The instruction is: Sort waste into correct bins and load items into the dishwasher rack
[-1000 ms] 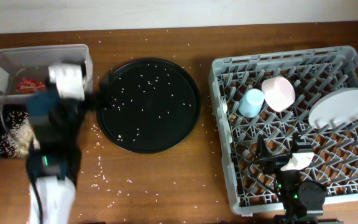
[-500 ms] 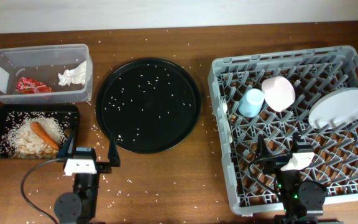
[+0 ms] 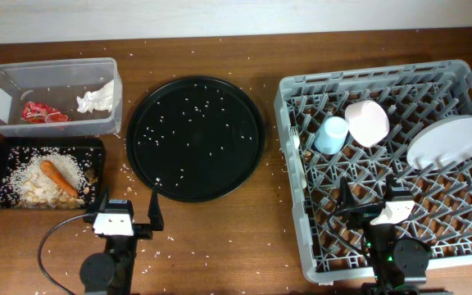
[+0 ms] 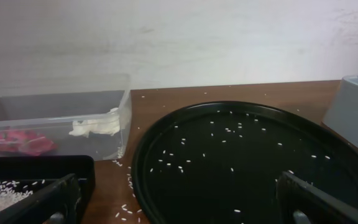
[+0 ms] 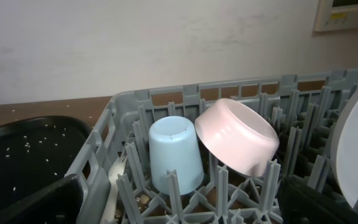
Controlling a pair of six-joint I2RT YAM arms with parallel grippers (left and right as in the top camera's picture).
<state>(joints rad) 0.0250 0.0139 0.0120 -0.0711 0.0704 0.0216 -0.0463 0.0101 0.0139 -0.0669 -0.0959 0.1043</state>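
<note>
Left fingers (image 4: 328, 200) and right fingers (image 5: 36, 202) are spread wide and hold nothing. The wrapper (image 3: 37, 111) and napkin (image 3: 94, 100) are in the clear tub (image 3: 56, 65). The carrot (image 3: 58, 178) is in the black tray (image 3: 47, 141). The cup (image 3: 331, 134), bowl (image 3: 367, 121) and plate (image 3: 449, 141) are in the rack (image 3: 289, 164). Our worry is that the right fingers, low over the pegs, could snag and jolt the leaning plate.

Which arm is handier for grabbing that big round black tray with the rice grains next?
Left, probably. The left gripper sits open at the round black tray's near rim, facing it; the right gripper is over the dishwasher rack, farther away.
</note>
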